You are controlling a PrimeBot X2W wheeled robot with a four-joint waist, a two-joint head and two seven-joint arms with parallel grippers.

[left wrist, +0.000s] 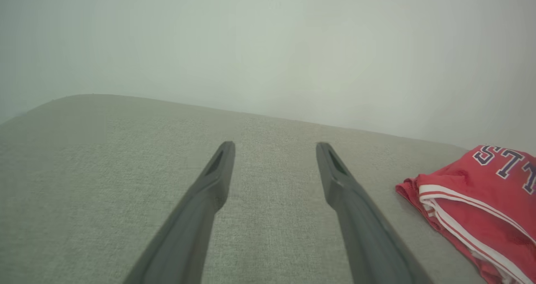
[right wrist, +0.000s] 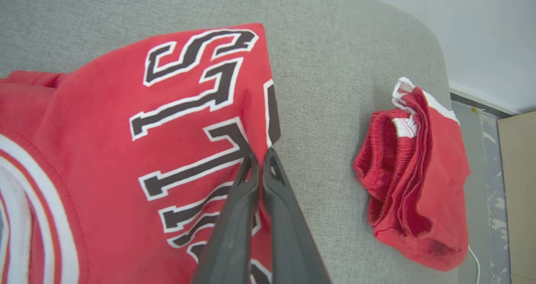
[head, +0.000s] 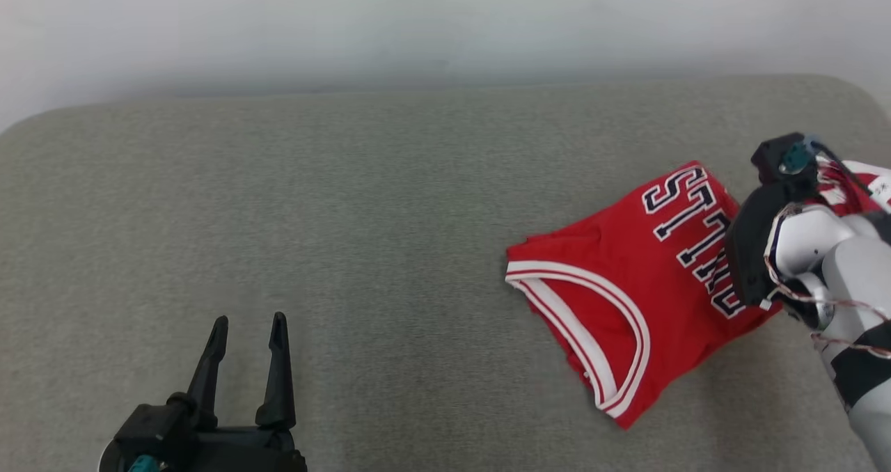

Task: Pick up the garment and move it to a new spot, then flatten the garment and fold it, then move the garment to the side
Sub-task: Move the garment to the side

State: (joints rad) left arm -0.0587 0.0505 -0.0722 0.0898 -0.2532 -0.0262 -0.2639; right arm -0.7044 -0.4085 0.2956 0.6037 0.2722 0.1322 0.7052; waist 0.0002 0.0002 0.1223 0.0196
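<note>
The right gripper point(right wrist: 260, 156) pinches the edge of the folded red jersey point(head: 626, 277) with white trim.
The jersey lies on the right side of the soft grey cushion point(head: 348, 214). The left gripper point(head: 249, 322) sits well apart, fingers wide, holding nothing.

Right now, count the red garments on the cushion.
2. The jersey lies on the cushion, its edge pinched by the right fingers; a bunched red garment sits apart beyond it. More may hide behind the arm.
</note>
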